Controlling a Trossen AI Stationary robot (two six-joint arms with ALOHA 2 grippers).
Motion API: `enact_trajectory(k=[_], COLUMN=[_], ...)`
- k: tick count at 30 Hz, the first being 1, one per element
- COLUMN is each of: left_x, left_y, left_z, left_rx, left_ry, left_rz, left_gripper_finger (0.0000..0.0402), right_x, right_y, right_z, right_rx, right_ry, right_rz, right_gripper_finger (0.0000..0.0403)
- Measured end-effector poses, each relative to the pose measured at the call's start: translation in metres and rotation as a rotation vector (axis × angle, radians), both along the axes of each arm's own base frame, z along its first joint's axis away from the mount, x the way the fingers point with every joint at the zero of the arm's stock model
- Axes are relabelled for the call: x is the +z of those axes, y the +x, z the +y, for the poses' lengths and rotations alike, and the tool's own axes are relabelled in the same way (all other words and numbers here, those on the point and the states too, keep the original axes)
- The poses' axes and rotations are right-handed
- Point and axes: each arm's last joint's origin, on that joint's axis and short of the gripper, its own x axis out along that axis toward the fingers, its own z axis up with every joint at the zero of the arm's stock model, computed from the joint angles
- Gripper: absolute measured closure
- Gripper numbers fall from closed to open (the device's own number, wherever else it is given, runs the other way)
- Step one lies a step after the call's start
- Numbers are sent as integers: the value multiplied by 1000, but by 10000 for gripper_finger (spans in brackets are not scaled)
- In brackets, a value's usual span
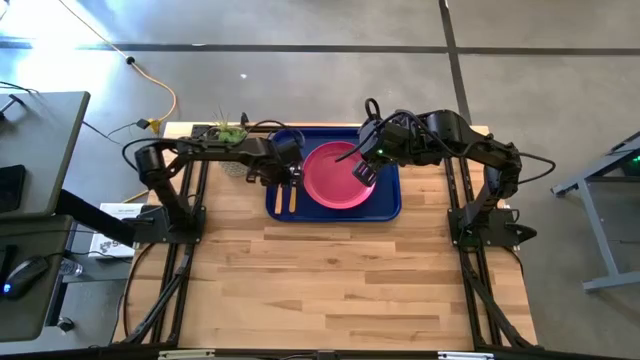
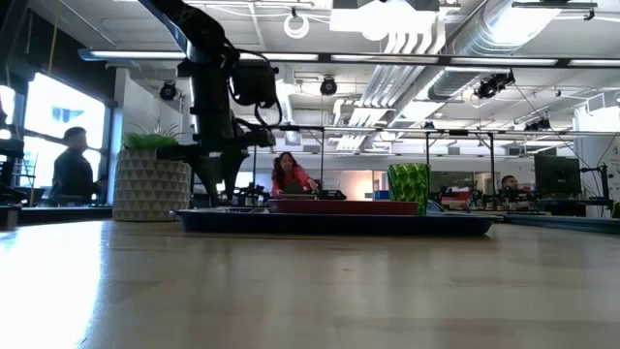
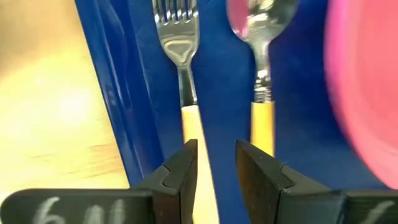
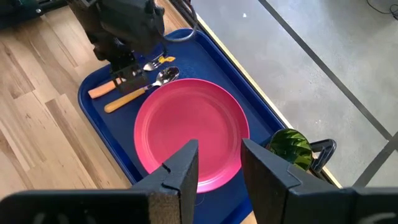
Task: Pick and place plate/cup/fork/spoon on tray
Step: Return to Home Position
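The dark blue tray (image 1: pixel 385 205) lies at the table's far middle. On it lie the pink-red plate (image 1: pixel 335 178), the fork (image 3: pixel 177 37) and the spoon (image 3: pixel 261 31), side by side at the tray's left end with their orange handles toward the near edge. The green cup (image 4: pixel 289 148) stands on the tray's far right corner, also seen in the low view (image 2: pixel 409 184). My left gripper (image 3: pixel 216 168) is open just above the fork and spoon handles and holds nothing. My right gripper (image 4: pixel 219 168) is open above the plate's right part.
A white pot with a green plant (image 2: pixel 153 184) stands on the table just left of the tray's far left corner, under my left arm (image 1: pixel 215 150). Bare wooden table (image 1: pixel 340 280) stretches from the tray to the near edge. People show in the room beyond.
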Motion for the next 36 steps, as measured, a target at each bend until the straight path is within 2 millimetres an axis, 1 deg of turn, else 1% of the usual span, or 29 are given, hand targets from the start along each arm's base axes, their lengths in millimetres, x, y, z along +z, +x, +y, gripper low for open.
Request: enact_trajectory(k=[9,14,18,23,27,30,33,36], left_x=[28,47,69,100,124,139,147,145], left_y=[-3,-5,-8,-14,-22,-32,-44,-59], left_z=[-7,-19,-35,-61,-83,-97,-108,-114], left_rx=[-66,-144,-256,-433,-568,-663,-750,-807], left_ry=[56,97,145,215,287,330,377,401], left_rz=[-101,-168,-255,-397,-507,-566,-611,-625], left_gripper_finger=[303,303,303,303,303,303,303,303], right_x=[0,0,0,-1,0,0,1,2], right_y=[0,0,0,1,1,1,3,4], right_z=[0,0,1,8,15,20,24,27], right_rx=[-7,-22,-9,19,13,16,10,3], right_ry=[7,20,42,64,66,75,88,101], right_rz=[-6,-16,-16,-18,-33,-49,-78,-102], right_gripper_finger=[291,291,291,291,291,291,291,291])
